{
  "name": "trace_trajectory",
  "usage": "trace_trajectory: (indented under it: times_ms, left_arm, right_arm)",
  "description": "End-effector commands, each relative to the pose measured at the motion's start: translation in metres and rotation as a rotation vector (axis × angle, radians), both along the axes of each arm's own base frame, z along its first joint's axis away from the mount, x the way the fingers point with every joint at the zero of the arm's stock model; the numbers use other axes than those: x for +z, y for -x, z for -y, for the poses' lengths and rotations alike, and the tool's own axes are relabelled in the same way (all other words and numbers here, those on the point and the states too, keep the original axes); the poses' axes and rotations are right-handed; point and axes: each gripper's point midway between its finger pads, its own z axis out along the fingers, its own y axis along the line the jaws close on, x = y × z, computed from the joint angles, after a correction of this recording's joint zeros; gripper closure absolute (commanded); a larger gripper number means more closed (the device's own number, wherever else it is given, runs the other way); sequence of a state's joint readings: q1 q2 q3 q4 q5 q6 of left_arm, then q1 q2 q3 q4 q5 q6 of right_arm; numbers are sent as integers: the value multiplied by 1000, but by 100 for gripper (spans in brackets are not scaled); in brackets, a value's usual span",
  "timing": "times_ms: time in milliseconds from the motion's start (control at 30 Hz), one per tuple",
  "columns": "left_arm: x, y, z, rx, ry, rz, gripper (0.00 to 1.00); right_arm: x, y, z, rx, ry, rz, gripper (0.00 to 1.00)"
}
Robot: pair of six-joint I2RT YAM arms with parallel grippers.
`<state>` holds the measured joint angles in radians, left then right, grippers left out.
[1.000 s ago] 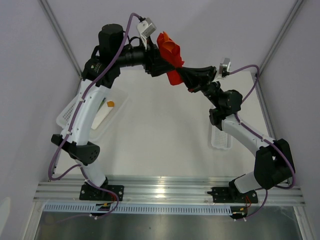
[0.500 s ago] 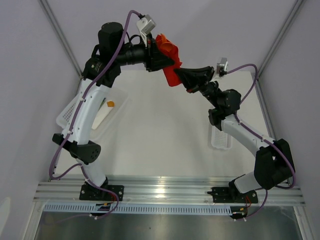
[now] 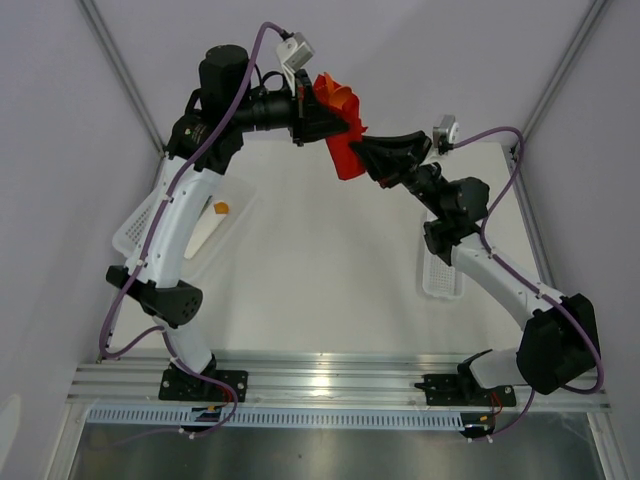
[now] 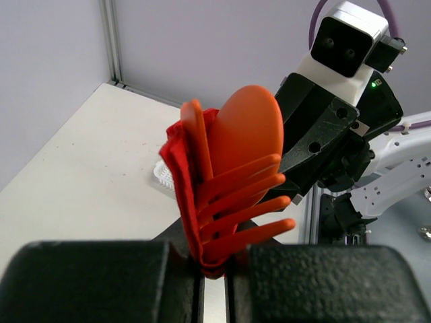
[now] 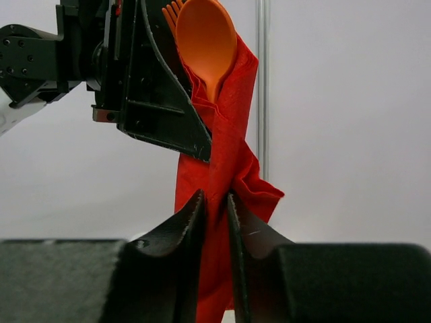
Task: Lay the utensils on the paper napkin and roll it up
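Both grippers meet high above the table's far edge. The orange utensils [image 3: 338, 93], a spoon [image 5: 205, 33] and a fork among them, stick out of the folded red paper napkin [image 3: 345, 157]. My left gripper [image 4: 214, 266] is shut on the bundle's middle, pinching the napkin [image 4: 176, 165] and the utensils' handles [image 4: 246, 202] together. My right gripper [image 5: 214, 202] stands a little open astride the napkin's hanging part [image 5: 232, 151], with a thin dark gap beside one finger. From above, the left gripper [image 3: 318, 118] and the right gripper [image 3: 354, 150] nearly touch.
A white tray [image 3: 150, 215] on the left holds a small orange block [image 3: 221, 208] and a pale bar. A white perforated tray [image 3: 440, 278] lies on the right under the right arm. Metal frame posts run up both back corners.
My left jaws have closed on the napkin and utensils. My right jaws, shut on the napkin before, have parted slightly. The bundle stayed nearly in place.
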<state>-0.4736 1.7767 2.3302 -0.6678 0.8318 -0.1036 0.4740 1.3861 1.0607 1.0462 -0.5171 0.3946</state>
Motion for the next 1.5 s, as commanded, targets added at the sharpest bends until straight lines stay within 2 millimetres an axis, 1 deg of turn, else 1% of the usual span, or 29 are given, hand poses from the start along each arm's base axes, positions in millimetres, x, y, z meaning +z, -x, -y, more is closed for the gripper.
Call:
trace_trajectory:
  times_ms: [0,33,100,267,333,433,500,567,600,633,700,800,833,1000,1067,1233,1367,1400,1467]
  left_arm:
    - [6,13,3,-61,5,25,99]
    - [7,16,3,-76,9,28,99]
    - [7,17,3,-89,7,32,99]
    - [4,23,4,-132,2,48,99]
    - [3,26,5,-151,-2,56,99]
    - [0,34,5,-199,-7,63,99]
    - [0,38,5,-222,-5,60,99]
    - [0,38,5,-228,-2,64,99]
    - [2,39,5,-235,0,68,99]
    - [2,40,6,-240,2,71,99]
    - [4,43,6,-259,6,83,99]
    - [5,49,5,-296,8,100,99]
    - [5,51,5,-304,8,103,99]
    - [3,56,1,-320,-9,129,99]
    - [1,59,0,-330,-19,149,99]
    - [0,66,-3,-361,-25,169,99]
    - [-1,67,-4,-363,-31,186,99]
    - [1,67,-5,-363,-31,210,99]
    - [-5,68,-5,-368,-44,197,99]
  right_arm:
    - [14,12,5,-15,22,65,77]
    - [14,12,5,-13,28,67,72]
    - [12,10,5,-12,37,55,68]
    - [11,13,2,18,67,60,66]
    - [9,10,-1,27,76,51,64]
    - [7,12,-3,52,96,51,63]
    - [7,16,-5,82,111,62,63]
    - [2,17,-10,117,140,60,63]
    - [4,24,-14,155,173,88,63]
    - [-4,20,-19,174,201,53,63]
    - [-7,21,-22,197,228,58,63]
    - [-11,24,-24,232,248,65,63]
    - [-9,25,-25,244,252,72,63]
    - [-19,26,-31,313,295,51,65]
    - [-26,25,-29,333,307,29,65]
    - [-31,26,-26,367,330,20,67]
    - [-33,34,-26,412,360,39,74]
    - [-35,34,-25,416,364,33,76]
    - [-37,34,-24,415,375,41,80]
